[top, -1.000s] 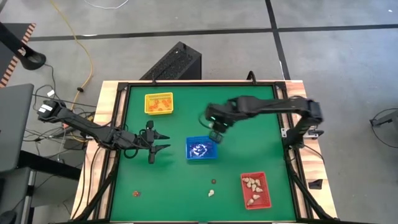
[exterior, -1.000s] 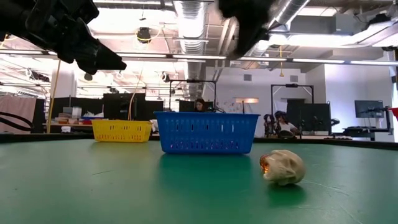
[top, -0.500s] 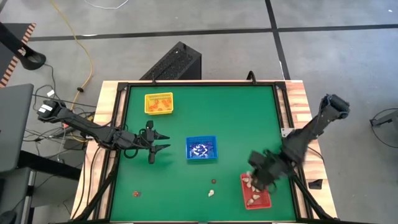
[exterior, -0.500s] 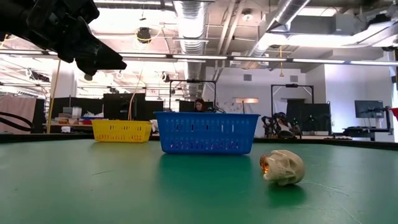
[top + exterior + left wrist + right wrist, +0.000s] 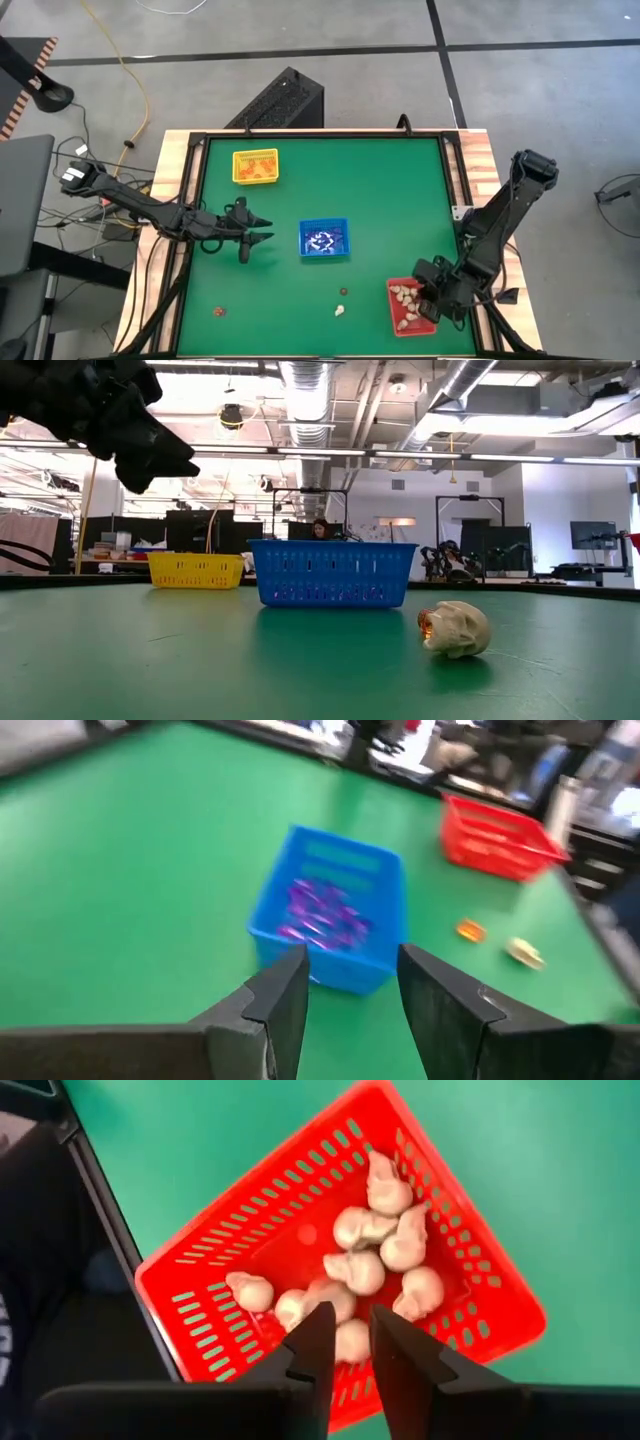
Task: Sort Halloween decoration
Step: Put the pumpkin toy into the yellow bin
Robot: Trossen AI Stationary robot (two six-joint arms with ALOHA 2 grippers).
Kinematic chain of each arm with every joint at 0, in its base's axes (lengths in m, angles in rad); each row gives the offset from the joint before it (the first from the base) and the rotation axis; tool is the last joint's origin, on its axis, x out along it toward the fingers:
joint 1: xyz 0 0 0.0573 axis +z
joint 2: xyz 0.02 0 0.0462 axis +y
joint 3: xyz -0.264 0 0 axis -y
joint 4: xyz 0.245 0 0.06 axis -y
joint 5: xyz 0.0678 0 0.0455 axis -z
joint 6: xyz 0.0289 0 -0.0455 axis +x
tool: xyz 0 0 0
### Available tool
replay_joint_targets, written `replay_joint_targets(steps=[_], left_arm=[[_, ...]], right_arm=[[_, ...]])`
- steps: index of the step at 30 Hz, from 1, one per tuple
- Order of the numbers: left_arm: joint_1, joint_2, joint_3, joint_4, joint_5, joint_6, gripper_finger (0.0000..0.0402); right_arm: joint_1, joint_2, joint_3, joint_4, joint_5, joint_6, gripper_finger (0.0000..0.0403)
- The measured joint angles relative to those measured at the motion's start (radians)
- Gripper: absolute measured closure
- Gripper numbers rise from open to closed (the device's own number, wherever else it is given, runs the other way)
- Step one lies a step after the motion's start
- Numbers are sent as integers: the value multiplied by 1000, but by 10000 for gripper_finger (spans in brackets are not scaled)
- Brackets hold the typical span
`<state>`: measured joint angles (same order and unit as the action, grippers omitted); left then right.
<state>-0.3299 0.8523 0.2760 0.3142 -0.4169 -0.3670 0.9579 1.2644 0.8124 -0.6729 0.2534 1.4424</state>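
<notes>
Right gripper [image 5: 345,1342] over red tray [image 5: 480,1270], jaws narrow, empty; left gripper [image 5: 350,982] jaws parted.

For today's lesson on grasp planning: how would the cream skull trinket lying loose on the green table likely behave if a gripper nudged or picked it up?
The cream skull trinket looks rounded and lumpy, so a nudge would probably make it rock or roll unevenly. It is tiny beside the blue tray, so likely light and easily knocked away. Its moulded shape suggests it is stiff, though curved sides might slip between narrow fingers.
</notes>
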Motion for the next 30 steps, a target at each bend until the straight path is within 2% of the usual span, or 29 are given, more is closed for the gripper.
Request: replay_joint_targets(steps=[4,7,9,14,19,23,27,30], left_arm=[[-32,0,1,-36,163,-107,258],[-94,1,30,-68,256,-230,258],[-161,0,74,-113,247,-296,258],[-371,52,233,-297,154,-475,258],[-544,228,434,-596,113,-772,258],[-610,401,540,-757,169,-980,258],[-640,557,577,-777,276,-1034,258],[-665,642,600,-797,256,-1026,258]], right_arm=[[-6,0,0,40,47,-139,275],[-5,-1,0,116,99,-269,261],[-5,-1,0,176,140,-373,255],[-22,-1,1,304,232,-620,250],[-85,-1,1,374,250,-790,254],[-151,-1,1,425,274,-921,254],[-220,-1,1,457,276,-1003,255],[-250,-1,1,457,275,-992,255]])
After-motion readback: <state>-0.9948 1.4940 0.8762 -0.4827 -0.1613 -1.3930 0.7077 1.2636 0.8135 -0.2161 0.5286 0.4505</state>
